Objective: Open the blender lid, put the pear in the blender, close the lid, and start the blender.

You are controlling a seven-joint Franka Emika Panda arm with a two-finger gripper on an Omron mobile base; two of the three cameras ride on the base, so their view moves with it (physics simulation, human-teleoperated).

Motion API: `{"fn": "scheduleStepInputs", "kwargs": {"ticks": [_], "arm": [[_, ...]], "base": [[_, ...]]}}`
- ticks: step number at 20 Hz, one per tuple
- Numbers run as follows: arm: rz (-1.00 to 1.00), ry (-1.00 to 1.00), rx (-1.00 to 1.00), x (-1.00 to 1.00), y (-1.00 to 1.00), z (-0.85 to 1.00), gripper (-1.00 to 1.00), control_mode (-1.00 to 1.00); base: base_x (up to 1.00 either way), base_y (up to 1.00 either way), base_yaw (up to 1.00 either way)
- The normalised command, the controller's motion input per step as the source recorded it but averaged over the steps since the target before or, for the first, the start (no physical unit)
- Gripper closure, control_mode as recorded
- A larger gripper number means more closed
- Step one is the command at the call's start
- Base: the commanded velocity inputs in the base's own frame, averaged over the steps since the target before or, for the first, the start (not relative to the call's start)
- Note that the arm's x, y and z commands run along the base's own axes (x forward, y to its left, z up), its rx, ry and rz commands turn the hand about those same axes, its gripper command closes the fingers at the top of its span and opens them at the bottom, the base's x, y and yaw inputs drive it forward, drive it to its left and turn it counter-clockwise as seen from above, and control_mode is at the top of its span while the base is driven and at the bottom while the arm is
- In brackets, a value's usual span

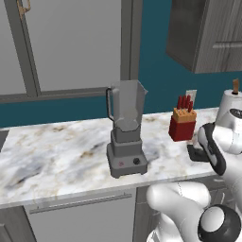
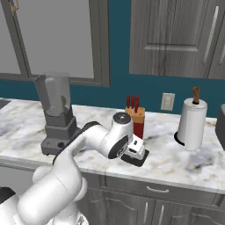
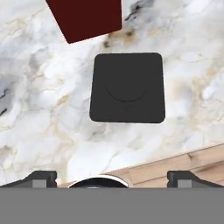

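The grey blender [image 1: 125, 127] [image 2: 57, 114] stands on the marble counter, and its jar's rim is uncovered. The black square blender lid [image 3: 127, 87] [image 1: 194, 152] [image 2: 137, 160] lies flat on the counter in front of the red knife block. My gripper [image 3: 113, 177] [image 2: 135, 153] hangs just above the lid, pointing down. It is open, its two fingertips [image 3: 41, 177] wide apart with nothing between them. The pear is out of view.
The red knife block [image 1: 182, 124] [image 2: 137, 116] [image 3: 85, 17] stands just behind the lid. A paper towel roll [image 2: 191, 123] [image 1: 229, 106] is further right. The counter's front edge [image 3: 175, 164] runs close to the lid. Wall cabinets hang above.
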Motion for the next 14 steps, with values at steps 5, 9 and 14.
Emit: {"fn": "scheduleStepInputs", "kwargs": {"ticks": [5, 9, 14], "arm": [[0.0, 0.06, 0.0, 0.4, -0.36, -0.32, -1.0, -1.0], [0.0, 0.1, 0.0, 0.44, -0.03, -0.15, -1.0, -1.0], [0.0, 0.11, 0.0, 0.41, 0.0, -0.17, -1.0, -1.0]], "base": [[0.0, 0.0, 0.0], [0.0, 0.0, 0.0], [0.0, 0.0, 0.0]]}}
